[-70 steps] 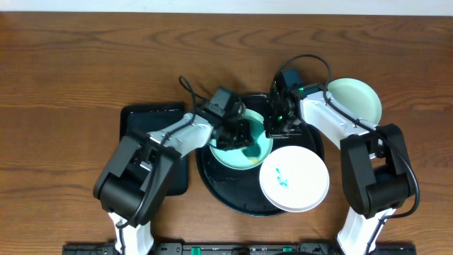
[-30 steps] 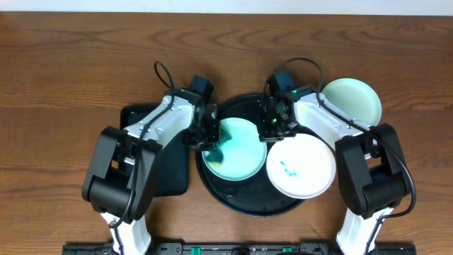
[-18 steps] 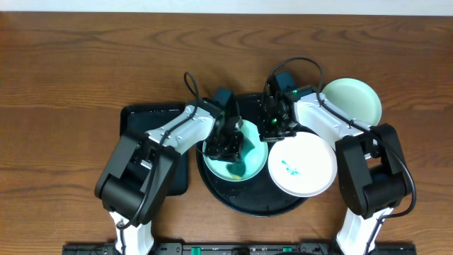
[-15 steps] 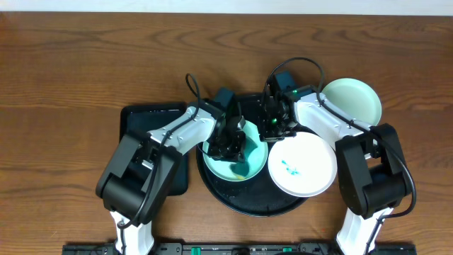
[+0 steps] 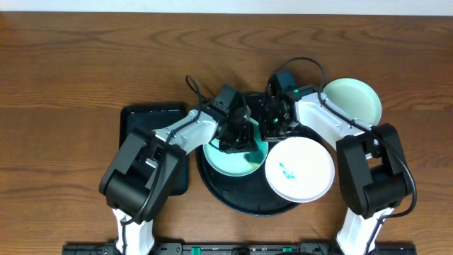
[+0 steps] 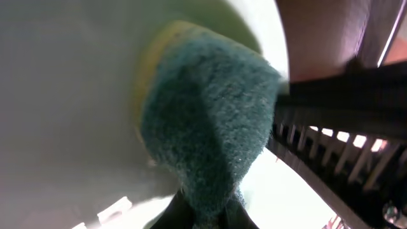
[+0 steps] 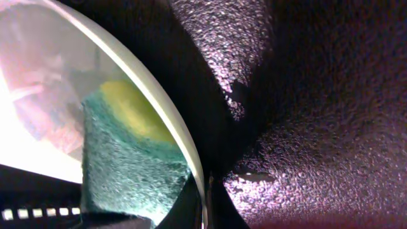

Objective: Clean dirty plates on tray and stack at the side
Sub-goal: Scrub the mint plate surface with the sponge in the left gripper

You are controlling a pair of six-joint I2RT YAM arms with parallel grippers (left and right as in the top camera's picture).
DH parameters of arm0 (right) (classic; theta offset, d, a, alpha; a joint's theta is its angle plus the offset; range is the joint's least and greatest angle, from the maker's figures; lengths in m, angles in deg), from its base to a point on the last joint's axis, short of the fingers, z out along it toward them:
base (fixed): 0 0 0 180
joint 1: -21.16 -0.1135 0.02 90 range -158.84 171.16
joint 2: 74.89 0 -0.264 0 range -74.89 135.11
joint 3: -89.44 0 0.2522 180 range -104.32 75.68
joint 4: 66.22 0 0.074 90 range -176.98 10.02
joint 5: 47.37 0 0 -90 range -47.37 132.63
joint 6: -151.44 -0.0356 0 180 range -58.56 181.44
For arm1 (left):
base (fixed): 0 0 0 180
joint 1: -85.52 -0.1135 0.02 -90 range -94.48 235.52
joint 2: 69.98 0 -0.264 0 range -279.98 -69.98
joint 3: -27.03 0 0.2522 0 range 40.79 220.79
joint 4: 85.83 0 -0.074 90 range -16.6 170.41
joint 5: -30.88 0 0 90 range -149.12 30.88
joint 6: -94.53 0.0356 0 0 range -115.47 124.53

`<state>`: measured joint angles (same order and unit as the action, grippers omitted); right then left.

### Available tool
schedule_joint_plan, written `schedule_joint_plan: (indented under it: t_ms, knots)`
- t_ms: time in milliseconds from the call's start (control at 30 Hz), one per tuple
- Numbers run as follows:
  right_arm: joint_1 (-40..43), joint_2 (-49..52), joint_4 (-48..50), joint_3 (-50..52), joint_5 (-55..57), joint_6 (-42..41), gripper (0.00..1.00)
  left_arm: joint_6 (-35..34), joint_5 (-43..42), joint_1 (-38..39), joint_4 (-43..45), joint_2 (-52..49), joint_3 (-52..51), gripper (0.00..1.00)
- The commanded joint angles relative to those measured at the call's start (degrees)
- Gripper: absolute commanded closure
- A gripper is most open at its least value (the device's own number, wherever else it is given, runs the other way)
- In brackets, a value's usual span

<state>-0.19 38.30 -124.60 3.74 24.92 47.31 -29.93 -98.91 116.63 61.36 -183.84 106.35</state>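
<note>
A pale mint-green plate [image 5: 225,159] with teal smears lies on the round black tray [image 5: 241,195]. My left gripper [image 5: 239,136] is shut on a green and yellow sponge [image 6: 203,127] and presses it on the plate's far right part [image 6: 63,95]. My right gripper [image 5: 271,127] is shut on that plate's rim [image 7: 159,89] and holds its far right edge. The sponge also shows in the right wrist view [image 7: 127,152]. A white plate [image 5: 299,170] with a small teal smear lies over the tray's right rim. A second mint plate [image 5: 352,100] sits on the table at the far right.
A smaller rectangular black tray [image 5: 152,117] lies on the table just left of the round tray, under my left arm. The textured black tray floor [image 7: 305,95] fills the right wrist view beside the plate.
My left gripper has swept the sponge across the mint plate, out to the left edge, then back to the far right part. The right gripper stays on the rim. The white plate shifted slightly.
</note>
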Motion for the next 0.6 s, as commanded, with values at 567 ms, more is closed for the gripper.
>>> schedule_joint_plan:
  t_ms: [567]
  knots:
    - [0.26,0.94,0.52,0.39,2.86,-1.68,0.99,7.54,32.89,-5.97,-19.71,8.74,0.48,0.93]
